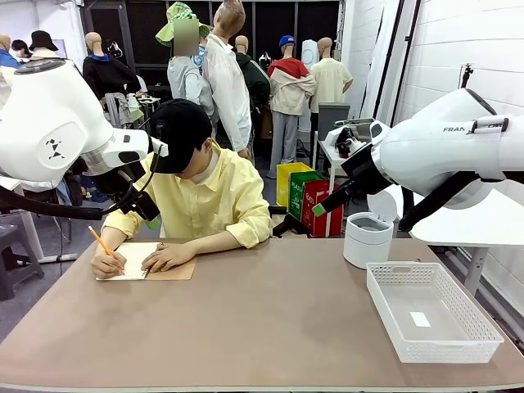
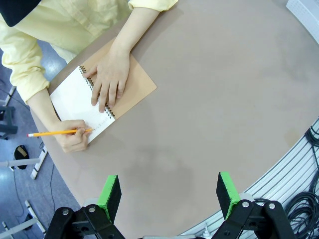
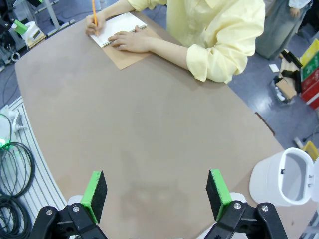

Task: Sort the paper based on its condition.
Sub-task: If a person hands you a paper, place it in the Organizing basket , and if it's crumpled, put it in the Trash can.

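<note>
The wide brown desk is carrying very little, and a person in a pale yellow shirt is leaning over its far left corner. The two white robot arms are hanging above the left and right edges. The left gripper is hovering over bare desk near the left edge with its green pads spread apart and holding nothing. The right gripper is doing the same over the right half of the desk. A white rectangular mesh basket is sitting at the near right corner. Only a small flat white rectangle is lying on its floor, and I cannot tell whether that is paper or a label. A white cylindrical bin is standing at the far right edge, and I cannot tell what is lying inside it. The paper is sitting at the far left corner as the white notebook page of a tan-covered spiral notebook. One hand is pressing it flat while the other is writing with an orange pencil. Sorting is not yet beginning, I judge. Waiting well means keeping both arms clear of the person's hands and the jaws wide until a loose piece is lying on the desk. Flat sheets will likely be needing a low pinch at one edge.
</note>
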{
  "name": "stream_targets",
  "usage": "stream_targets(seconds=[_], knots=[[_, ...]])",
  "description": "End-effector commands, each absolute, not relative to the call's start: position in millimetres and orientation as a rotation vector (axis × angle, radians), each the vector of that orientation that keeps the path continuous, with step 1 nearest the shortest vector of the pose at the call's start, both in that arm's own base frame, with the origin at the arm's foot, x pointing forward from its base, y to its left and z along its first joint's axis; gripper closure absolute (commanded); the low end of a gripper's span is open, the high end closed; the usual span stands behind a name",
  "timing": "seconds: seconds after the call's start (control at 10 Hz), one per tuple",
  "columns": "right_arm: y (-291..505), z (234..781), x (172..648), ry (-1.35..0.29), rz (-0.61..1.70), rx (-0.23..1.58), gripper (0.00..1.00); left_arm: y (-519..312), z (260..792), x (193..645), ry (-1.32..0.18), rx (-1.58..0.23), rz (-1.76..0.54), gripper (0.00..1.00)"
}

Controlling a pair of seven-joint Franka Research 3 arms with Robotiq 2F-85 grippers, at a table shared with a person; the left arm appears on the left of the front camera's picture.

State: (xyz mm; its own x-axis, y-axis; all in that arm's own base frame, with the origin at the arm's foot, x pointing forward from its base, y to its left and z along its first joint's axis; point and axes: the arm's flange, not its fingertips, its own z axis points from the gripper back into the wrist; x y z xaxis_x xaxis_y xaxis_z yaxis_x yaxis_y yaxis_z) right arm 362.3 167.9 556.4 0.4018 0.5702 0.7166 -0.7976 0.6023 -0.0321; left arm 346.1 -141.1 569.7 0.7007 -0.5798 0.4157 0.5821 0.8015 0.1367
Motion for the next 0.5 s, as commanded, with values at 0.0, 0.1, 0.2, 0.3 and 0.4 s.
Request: stream_targets(seconds=[0.0,0.1,0.2,0.3,0.4], knots=[[168.1,557.4,362.5,-0.748,0.889,0.338,0.00,-140.5,570.0,346.1,-0.462,-0.004,-0.647,0.00],[168.1,557.4,362.5,-0.748,0.889,0.338,0.00,-140.5,570.0,346.1,-0.462,-0.004,-0.647,0.00],[168.1,557.4,362.5,-0.748,0.889,0.338,0.00,-140.5,570.0,346.1,-0.462,-0.004,-0.647,0.00],[168.1,557.4,362.5,-0.748,0.889,0.338,0.00,-140.5,570.0,346.1,-0.462,-0.004,-0.647,0.00],[168.1,557.4,362.5,-0.748,0.889,0.338,0.00,-140.5,570.0,346.1,-0.462,-0.004,-0.647,0.00]])
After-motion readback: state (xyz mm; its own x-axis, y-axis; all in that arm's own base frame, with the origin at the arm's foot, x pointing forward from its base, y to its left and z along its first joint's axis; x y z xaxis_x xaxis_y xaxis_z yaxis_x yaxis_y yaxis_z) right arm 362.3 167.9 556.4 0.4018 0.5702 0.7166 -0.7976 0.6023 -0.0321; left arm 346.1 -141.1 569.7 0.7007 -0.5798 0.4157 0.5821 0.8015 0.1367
